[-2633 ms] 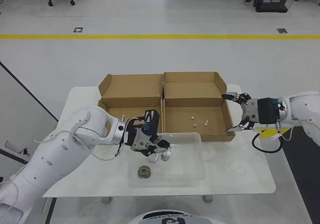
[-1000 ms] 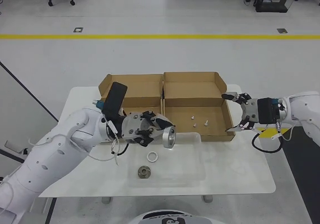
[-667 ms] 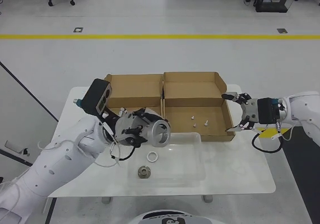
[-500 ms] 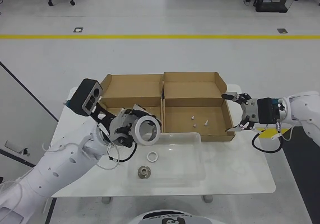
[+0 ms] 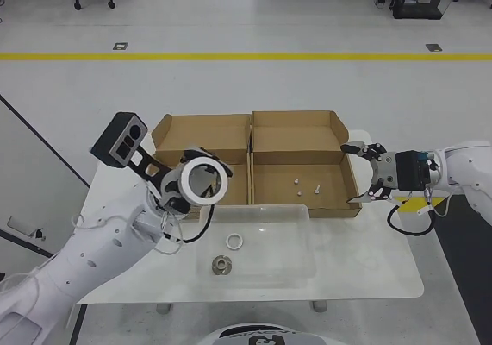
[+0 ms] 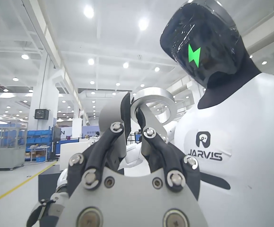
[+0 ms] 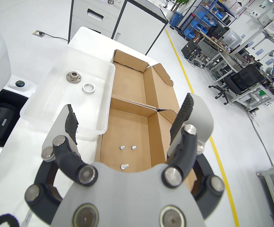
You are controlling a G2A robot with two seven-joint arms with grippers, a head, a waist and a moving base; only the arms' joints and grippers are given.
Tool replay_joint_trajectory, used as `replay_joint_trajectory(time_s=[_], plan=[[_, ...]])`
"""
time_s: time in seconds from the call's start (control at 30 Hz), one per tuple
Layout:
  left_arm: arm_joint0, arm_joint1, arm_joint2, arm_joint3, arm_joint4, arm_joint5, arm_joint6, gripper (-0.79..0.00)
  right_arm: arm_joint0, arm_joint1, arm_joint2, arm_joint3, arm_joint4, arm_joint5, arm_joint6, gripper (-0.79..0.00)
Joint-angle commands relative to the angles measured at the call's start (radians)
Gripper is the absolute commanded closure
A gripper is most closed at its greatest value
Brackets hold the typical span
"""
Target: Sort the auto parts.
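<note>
Metal ring (image 5: 225, 176) (image 6: 154, 92), the big one, is pinched by the left gripper (image 5: 183, 184) (image 6: 132, 112). One finger goes inside its hole and the other stays outside, so the jaws stand narrow on the rim. The ring is raised above the table (image 5: 375, 259), over the front part of the left box (image 5: 202, 138). From the top camera it hides a part of that box's floor. In the left wrist view the fingers (image 6: 125, 112) cover the near piece of the rim.

You find the right gripper (image 5: 350, 174) (image 7: 127, 112) spread wide and holding nothing, at the outer edge of the right box (image 5: 302, 142) (image 7: 130, 128). Three small bolts (image 5: 297, 182) (image 7: 122, 147) lie in this box; you cannot tell their kind from above.

Just in front of both boxes stands the clear bin (image 5: 302, 211) (image 7: 33, 112). A small ring (image 5: 235, 241) (image 7: 88, 88) and a flanged hub (image 5: 221, 264) (image 7: 74, 76) lie in it, near each other but apart.

The table is white, and the pale floor (image 5: 56, 86) has a yellow line (image 5: 246, 56). Blue shelves (image 6: 36, 140) stand far in the hall.
</note>
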Motion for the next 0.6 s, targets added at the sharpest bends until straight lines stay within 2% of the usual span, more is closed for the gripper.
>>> replay_joint_trajectory(time_s=[0.0, 0.17, 0.33, 0.47, 0.57], plan=[[0.0, 0.003, -0.007, 0.024, 0.026, 0.0, 0.0, 0.0, 0.0, 0.0, 0.0, 0.0, 0.0, 0.0, 0.0, -0.785], [0.004, 0.014, -0.036, 0.082, 0.108, 0.0, 0.0, 0.0, 0.0, 0.0, 0.0, 0.0, 0.0, 0.0, 0.0, -0.785], [0.012, 0.022, -0.068, 0.1, 0.16, 0.0, -0.002, 0.0, 0.0, 0.0, 0.0, 0.0, 0.0, 0.0, 0.0, -0.785], [0.022, 0.022, -0.081, 0.072, 0.133, 0.0, 0.0, 0.0, 0.0, 0.0, 0.0, 0.0, 0.0, 0.0, 0.0, -0.785], [0.029, 0.015, -0.078, 0.008, 0.033, 0.0, 0.0, 0.0, 0.0, 0.0, 0.0, 0.0, 0.0, 0.0, 0.0, -0.785]])
